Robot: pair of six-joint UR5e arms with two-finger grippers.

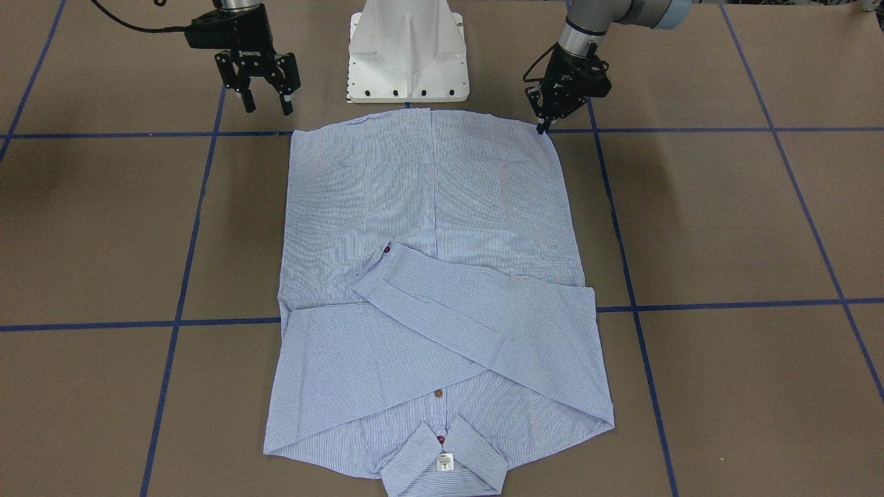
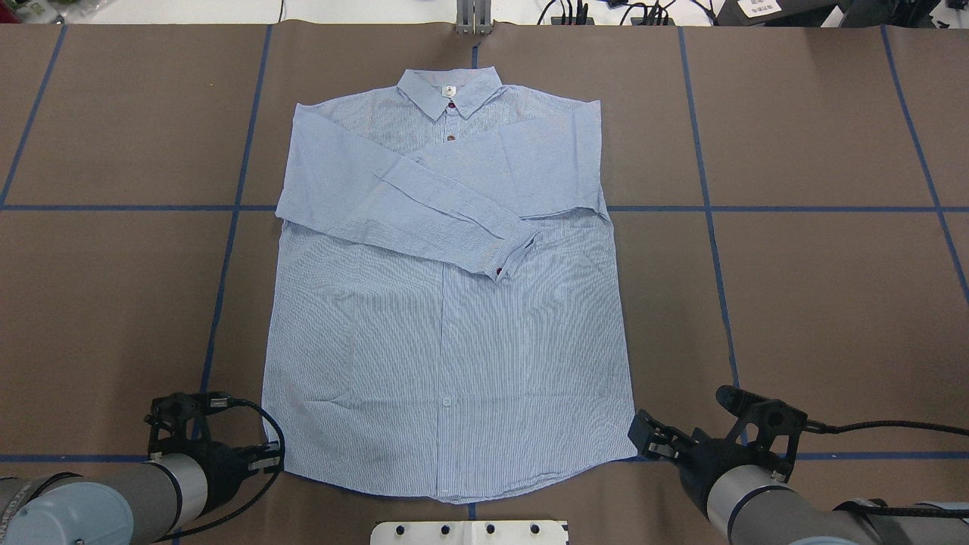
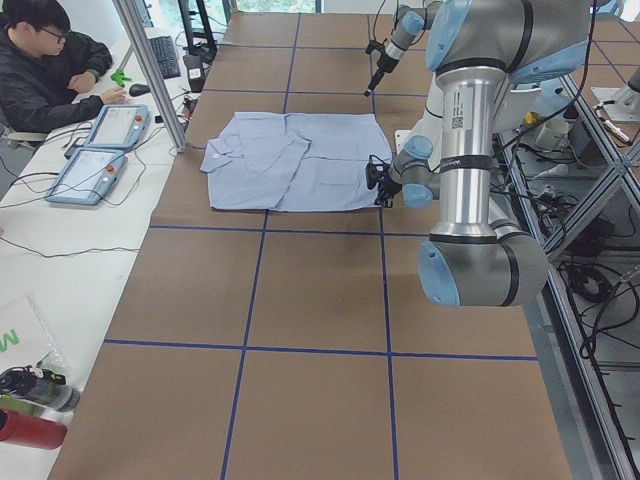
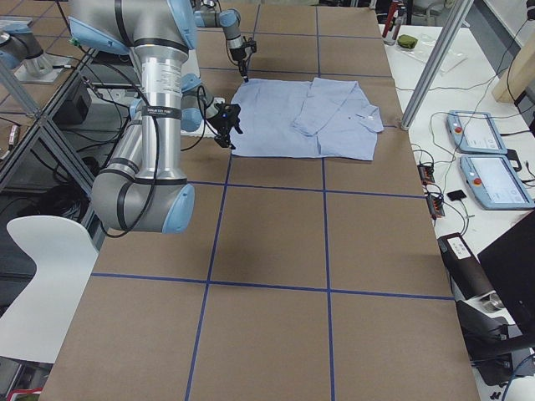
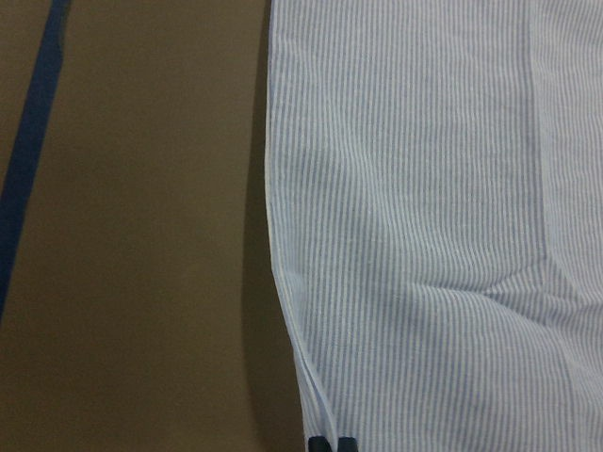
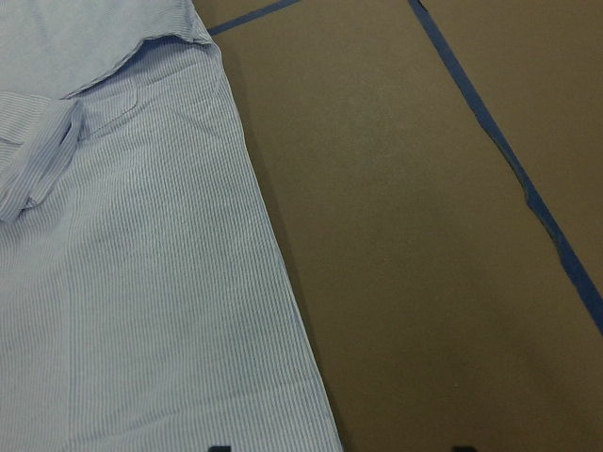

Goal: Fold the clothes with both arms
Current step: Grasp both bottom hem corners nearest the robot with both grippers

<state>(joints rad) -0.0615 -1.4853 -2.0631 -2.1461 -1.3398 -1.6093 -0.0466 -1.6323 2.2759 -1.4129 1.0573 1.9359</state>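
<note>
The clothes are one light blue striped shirt [image 2: 447, 318] lying flat and face up, collar [image 2: 450, 89] at the far side. Both sleeves are folded across the chest, one cuff [image 2: 509, 253] on top. My left gripper [image 1: 542, 126] is at the hem corner nearest the robot. In the left wrist view its fingertips [image 5: 332, 443] sit pressed together on the shirt's edge [image 5: 283, 282]. My right gripper [image 1: 268, 107] hovers open just off the other hem corner [image 1: 295, 132]. The right wrist view shows its fingertips wide apart on either side of that corner [image 6: 325, 428].
The white pedestal base [image 1: 407, 55] stands just behind the hem. Blue tape lines [image 2: 711, 208] cross the brown table. A person [image 3: 45, 65] sits at a side desk with two teach pendants [image 3: 95, 150] beyond the collar end.
</note>
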